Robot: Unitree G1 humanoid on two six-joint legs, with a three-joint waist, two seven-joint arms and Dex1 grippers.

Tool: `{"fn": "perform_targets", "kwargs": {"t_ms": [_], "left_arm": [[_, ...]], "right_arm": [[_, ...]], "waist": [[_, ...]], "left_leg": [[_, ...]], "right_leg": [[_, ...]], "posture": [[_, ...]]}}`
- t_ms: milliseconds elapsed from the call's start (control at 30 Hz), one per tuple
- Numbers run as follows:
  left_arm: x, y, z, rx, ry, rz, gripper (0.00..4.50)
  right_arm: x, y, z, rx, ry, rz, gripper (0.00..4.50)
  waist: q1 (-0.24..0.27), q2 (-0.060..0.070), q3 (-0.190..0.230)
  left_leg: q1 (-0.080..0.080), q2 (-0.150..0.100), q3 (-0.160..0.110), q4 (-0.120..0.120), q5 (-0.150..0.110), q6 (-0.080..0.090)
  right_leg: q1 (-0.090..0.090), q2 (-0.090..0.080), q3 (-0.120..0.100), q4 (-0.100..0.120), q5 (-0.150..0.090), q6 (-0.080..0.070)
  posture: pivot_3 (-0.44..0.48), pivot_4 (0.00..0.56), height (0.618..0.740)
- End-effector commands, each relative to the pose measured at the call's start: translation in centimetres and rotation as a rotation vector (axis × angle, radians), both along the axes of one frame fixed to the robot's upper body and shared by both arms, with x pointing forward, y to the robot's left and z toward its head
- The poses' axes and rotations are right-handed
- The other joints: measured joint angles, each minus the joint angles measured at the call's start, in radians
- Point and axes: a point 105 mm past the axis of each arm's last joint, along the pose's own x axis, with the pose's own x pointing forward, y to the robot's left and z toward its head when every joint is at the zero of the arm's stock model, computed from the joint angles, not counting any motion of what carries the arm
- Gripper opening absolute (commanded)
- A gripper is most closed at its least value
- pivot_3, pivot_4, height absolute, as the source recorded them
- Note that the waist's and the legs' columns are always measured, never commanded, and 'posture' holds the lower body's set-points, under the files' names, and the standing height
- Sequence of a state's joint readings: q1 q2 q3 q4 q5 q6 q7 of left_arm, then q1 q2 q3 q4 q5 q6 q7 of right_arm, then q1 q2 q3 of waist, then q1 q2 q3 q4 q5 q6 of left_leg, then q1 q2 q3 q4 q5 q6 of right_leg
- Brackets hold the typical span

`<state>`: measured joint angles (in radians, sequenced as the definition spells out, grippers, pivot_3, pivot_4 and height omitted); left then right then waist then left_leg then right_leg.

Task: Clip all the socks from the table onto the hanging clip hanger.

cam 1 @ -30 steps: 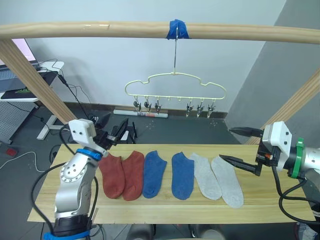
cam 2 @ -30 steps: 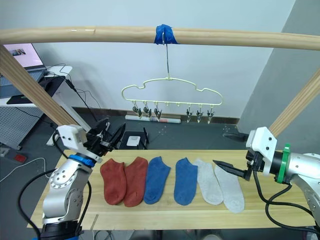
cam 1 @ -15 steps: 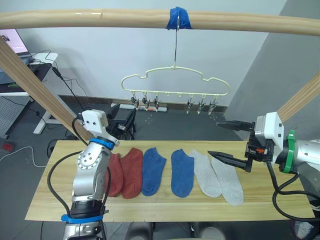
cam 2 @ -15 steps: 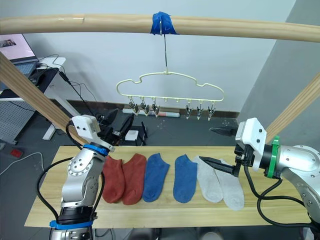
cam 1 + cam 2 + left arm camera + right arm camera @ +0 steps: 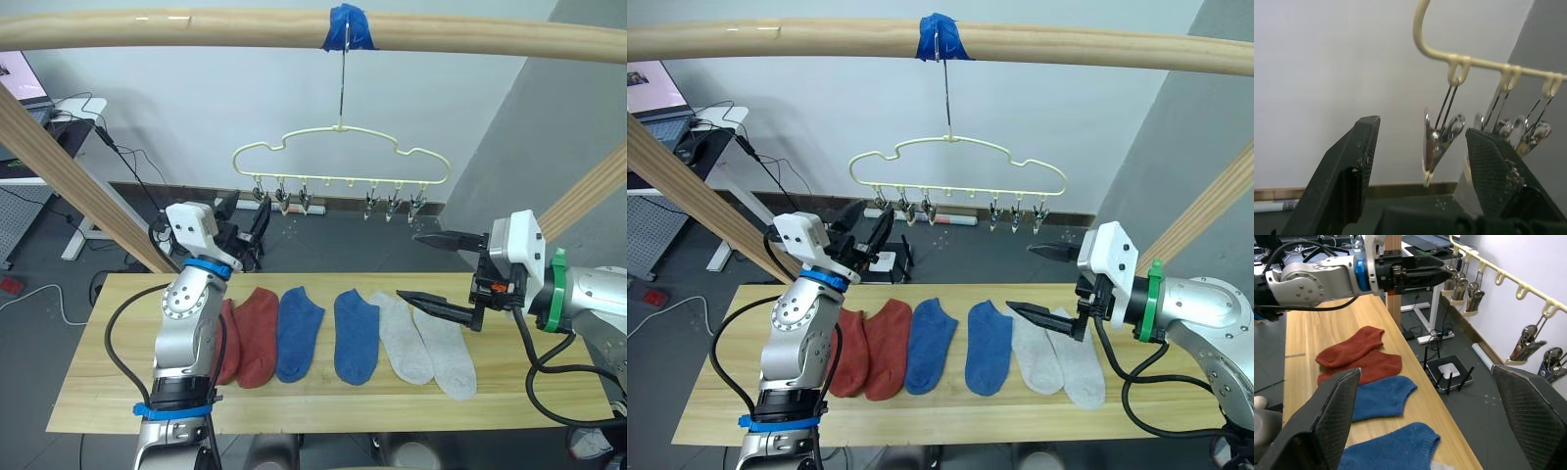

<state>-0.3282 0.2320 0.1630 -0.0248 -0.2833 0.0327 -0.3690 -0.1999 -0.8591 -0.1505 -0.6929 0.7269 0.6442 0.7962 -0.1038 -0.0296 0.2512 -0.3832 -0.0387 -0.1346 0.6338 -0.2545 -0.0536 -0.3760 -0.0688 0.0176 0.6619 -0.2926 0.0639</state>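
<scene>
Head views: all six socks lie flat in a row on the table [image 5: 88, 392], none clipped. Rust-red pair [image 5: 257, 335] at 9 o'clock of the row, blue pair [image 5: 355, 335] centre, grey pair [image 5: 433, 343] at 3 o'clock. Clip hanger [image 5: 341, 157] hangs by its hook from the wooden pole [image 5: 196, 29] at the blue tape [image 5: 348, 27], at 12 o'clock above the socks, every clip empty.

Change over the last second: left gripper [image 5: 243, 217] has moved sideways toward the hanger's 9 o'clock end; right gripper [image 5: 439, 274] has slid in over the grey pair. Both claws spread, holding nothing.

Left wrist view: fingers apart, the end metal clip [image 5: 1437, 139] sits between them, not touched yet.

Right wrist view: fingers wide apart, red and blue socks on the table beyond, left gripper [image 5: 1442, 274] up near the end clips.

Read: likely split roles, left works the clip, right fetches a grey sock. Task effectively at zero. Risk: the hanger hangs free and may swing when the clip is squeezed.
</scene>
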Motion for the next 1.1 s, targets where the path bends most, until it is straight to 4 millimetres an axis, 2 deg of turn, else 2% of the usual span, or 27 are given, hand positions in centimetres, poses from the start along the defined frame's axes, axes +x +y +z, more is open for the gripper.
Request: {"fn": "perform_targets", "kwargs": {"t_ms": [33, 300, 400, 667, 1100], "left_arm": [[0.0, -0.1, 1.2, -0.002, -0.052, 0.008, 3.07], [0.0, -0.2, 1.4, -0.008, -0.052, 0.002, 3.07], [0.1, -0.3, 1.5, -0.011, -0.053, -0.008, 2.50], [0.2, -0.6, 1.5, -0.001, -0.052, -0.023, 0.03], [-0.4, -0.3, 2.3, 0.011, -0.097, -0.020, 0.03]], "right_arm": [[-0.4, 0.5, 0.8, 0.002, -0.038, 0.022, 4.50], [-0.3, 0.7, 1.0, 0.007, -0.042, 0.026, 4.50], [-0.2, 0.8, 1.0, 0.011, -0.044, 0.027, 4.50], [-0.1, 0.9, 1.1, 0.019, -0.044, 0.027, 4.50], [0.1, 1.0, 1.0, 0.021, -0.047, 0.024, 4.50]], "waist": [[-0.002, 0.000, 0.000], [-0.005, 0.000, 0.000], [-0.005, 0.000, 0.000], [-0.006, 0.000, 0.000], [-0.006, 0.000, 0.000]], "left_leg": [[0.000, 0.000, 0.000, 0.000, 0.000, 0.000], [-0.002, 0.000, 0.000, 0.000, 0.000, 0.000], [-0.003, 0.000, 0.000, 0.000, 0.000, 0.000], [-0.003, 0.000, 0.000, 0.000, 0.000, 0.000], [-0.003, 0.000, 0.000, 0.000, 0.000, 0.000]], "right_leg": [[0.000, 0.000, 0.000, 0.000, 0.000, 0.000], [-0.003, 0.000, 0.000, 0.000, 0.000, 0.000], [-0.003, 0.000, 0.000, 0.000, 0.000, 0.000], [-0.003, 0.000, 0.000, 0.000, 0.000, 0.000], [-0.004, 0.000, 0.000, 0.001, 0.000, 0.000]], "posture": [[-0.296, 0.262, 0.740], [-0.294, 0.260, 0.740], [-0.288, 0.257, 0.740], [-0.286, 0.257, 0.740], [-0.277, 0.247, 0.740]]}}
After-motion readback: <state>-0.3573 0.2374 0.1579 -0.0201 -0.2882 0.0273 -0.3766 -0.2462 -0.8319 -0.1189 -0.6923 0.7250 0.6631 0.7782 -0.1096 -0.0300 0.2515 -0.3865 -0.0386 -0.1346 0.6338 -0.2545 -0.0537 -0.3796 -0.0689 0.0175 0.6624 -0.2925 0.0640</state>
